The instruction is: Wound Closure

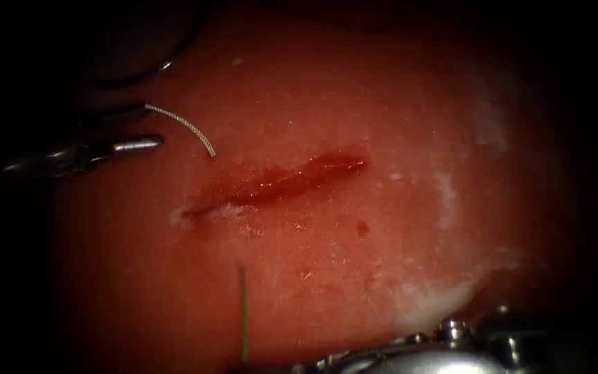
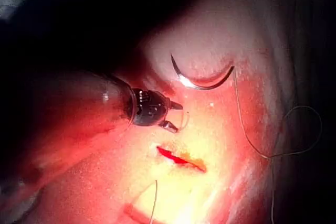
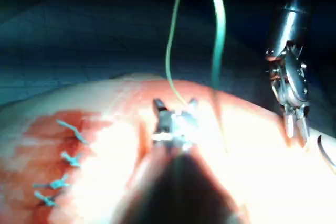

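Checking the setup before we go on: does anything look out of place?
The needle lies loose on the tissue, away from the cut, in neither tool. The left tool is open and empty; green thread arches up from the right tool.

The left gripper (image 1: 148,128) sits left of the cut (image 1: 278,183); the needle (image 2: 202,80) lies on the tissue (image 1: 354,263).
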### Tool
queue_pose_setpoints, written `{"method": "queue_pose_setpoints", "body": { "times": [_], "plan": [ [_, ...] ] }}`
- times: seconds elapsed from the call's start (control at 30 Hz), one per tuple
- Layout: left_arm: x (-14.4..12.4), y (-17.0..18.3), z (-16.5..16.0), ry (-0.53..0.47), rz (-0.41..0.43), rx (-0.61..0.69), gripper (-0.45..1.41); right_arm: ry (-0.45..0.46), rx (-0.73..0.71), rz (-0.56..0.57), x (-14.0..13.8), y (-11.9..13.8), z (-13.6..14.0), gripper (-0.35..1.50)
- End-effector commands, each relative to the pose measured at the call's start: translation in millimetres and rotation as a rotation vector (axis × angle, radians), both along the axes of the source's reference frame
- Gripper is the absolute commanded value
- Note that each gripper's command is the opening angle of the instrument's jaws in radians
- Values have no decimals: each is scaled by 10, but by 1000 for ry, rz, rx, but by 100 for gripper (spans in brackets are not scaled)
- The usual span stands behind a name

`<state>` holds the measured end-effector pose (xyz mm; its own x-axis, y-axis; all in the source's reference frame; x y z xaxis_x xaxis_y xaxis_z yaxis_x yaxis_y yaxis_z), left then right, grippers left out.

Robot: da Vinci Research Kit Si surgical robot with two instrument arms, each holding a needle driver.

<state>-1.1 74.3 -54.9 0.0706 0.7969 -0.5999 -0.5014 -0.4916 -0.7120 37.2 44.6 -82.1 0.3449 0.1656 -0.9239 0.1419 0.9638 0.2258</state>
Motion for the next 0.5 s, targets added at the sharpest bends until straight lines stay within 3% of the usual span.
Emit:
{"method": "queue_pose_setpoints", "body": {
  "times": [0.03, 0.17, 0.27, 0.4, 0.5],
  "plan": [
    [-2, -9, 3, -4, 5, 0, 65, -15, 1, -12, -2, 4, 3, 125],
    [11, -39, -9, -2, 5, -3, 65, -26, 16, 0, -23, 32, 6, 123],
    [5, -57, -19, -8, 11, 1, 64, -88, -10, 5, -28, 62, 6, 123],
    [-33, -75, -34, -29, 67, -18, 63, -136, -65, 52, -17, 100, 9, 123],
    [-50, -85, -42, -37, 92, -30, 63, -158, -73, 76, -4, 109, 28, 123]
  ]
}}
